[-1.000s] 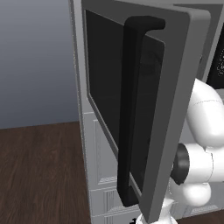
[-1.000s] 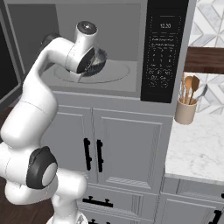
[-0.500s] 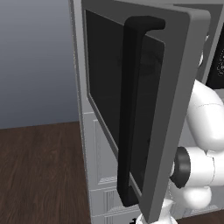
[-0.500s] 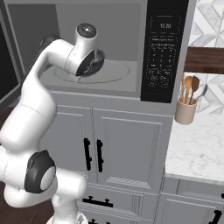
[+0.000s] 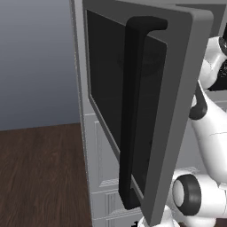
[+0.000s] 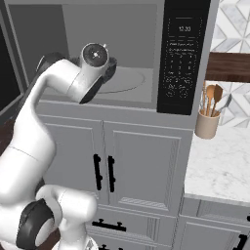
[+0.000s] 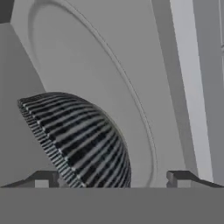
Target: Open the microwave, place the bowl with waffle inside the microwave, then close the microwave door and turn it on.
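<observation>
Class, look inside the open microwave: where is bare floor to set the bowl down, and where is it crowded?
The turntable is bare from its middle toward the control panel. The left side is crowded: the arm reaches in there and the gripper has the bowl between its fingers.

microwave door [image 5: 146, 111] swung wide, microwave [image 6: 117, 53] cavity open, bowl [image 7: 78, 140] between end effector fingertips

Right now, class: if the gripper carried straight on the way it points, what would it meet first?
Probably the bowl sitting just ahead between the gripper fingers, then the microwave's round turntable beyond; depth is unclear.
</observation>
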